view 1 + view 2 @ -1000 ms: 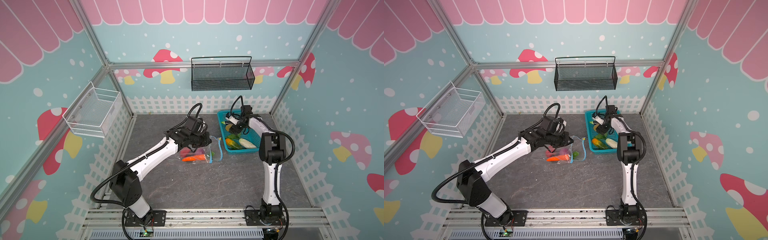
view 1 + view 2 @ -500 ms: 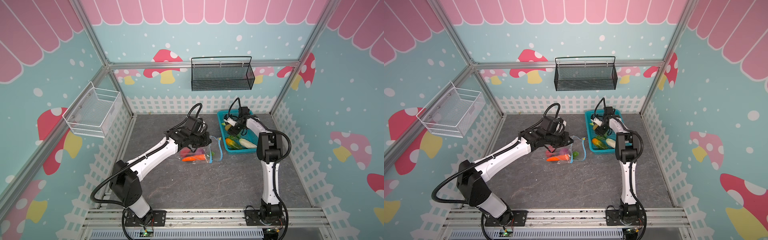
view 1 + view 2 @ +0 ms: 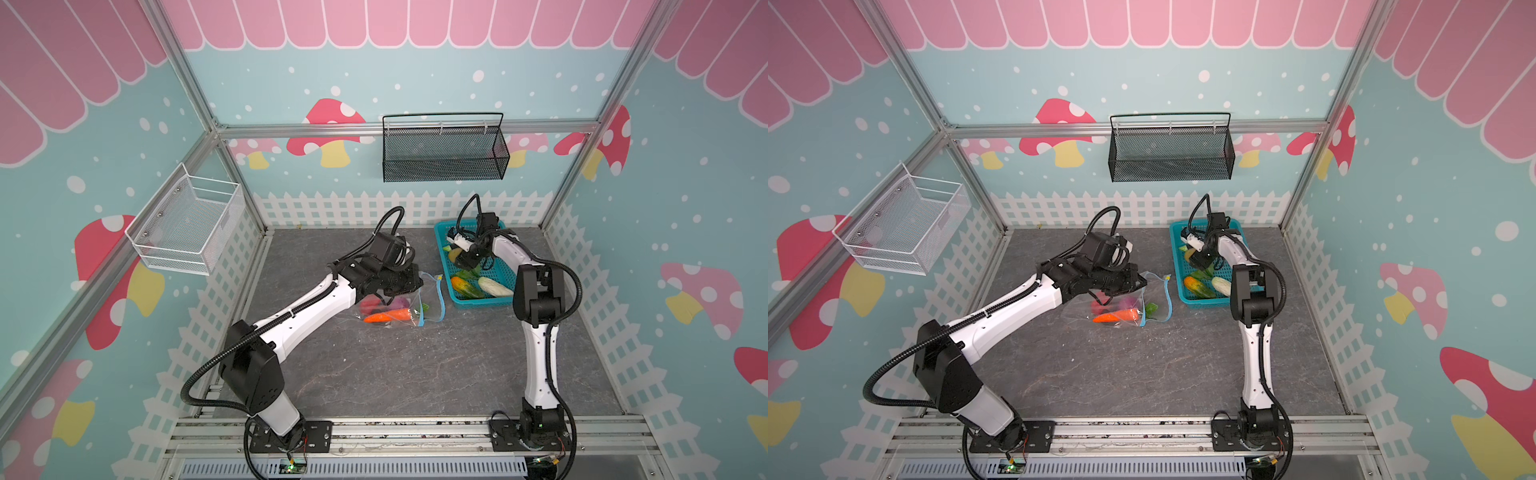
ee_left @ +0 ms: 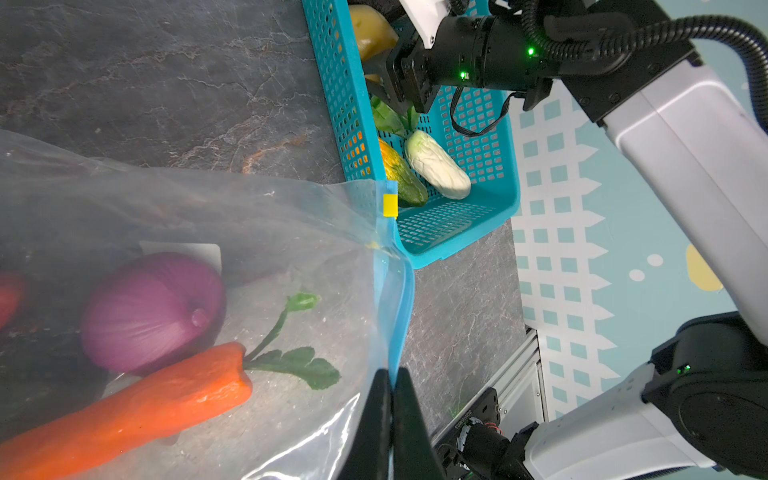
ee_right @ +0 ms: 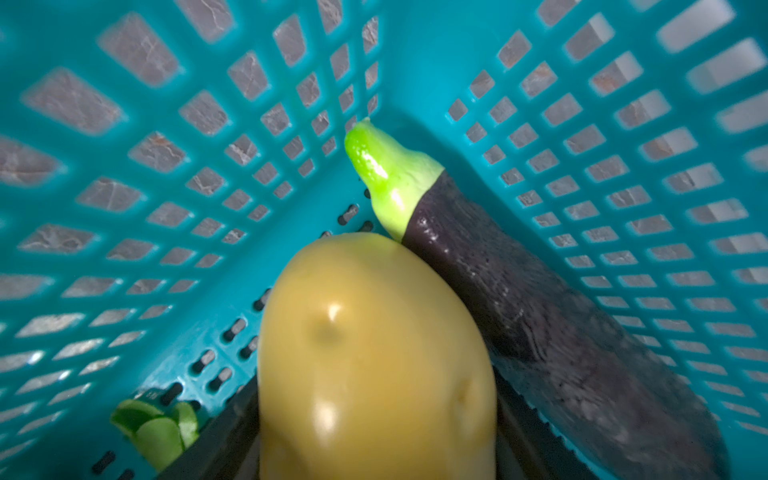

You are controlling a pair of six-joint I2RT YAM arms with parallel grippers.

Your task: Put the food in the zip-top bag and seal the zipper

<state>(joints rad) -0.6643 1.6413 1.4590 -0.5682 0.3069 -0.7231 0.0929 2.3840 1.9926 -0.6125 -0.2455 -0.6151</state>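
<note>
**A:** Grey slate tabletop (image 3: 395,374), pastel mushroom walls. Where is the zip-top bag (image 4: 166,199) found?

**B:** It is laid on the slate just beside the turquoise basket (image 5: 124,166), mouth turned toward it. A purple onion (image 4: 149,311) and an orange carrot (image 4: 137,407) are seen inside. The zipper (image 4: 401,299) is parted, with the yellow slider (image 4: 390,205) parked at one end.

**A:** And how are the grippers set?

**B:** The left gripper (image 4: 392,415) is pinched fully closed on the blue strip, so one lip is held up. The right gripper (image 3: 459,257) is lowered into the basket with its jaws set widely on either side of the yellow piece (image 5: 374,353). That piece is now clamped between them.

**A:** What could be spoiled from here?

**B:** The yellow piece is rounded and glossy, so it could be squeezed out sideways if it is gripped off-centre. The eggplant (image 5: 540,311) is touching it and could be dragged along or wedged. The light basket might be shoved as well.

**A:** And at the bag?

**B:** Only one lip is held, so the opening is slack. The free lip could be caught by the incoming piece and the film pulled from the pinch. Later, the carrot's leaves could be trapped in the zipper.
</note>
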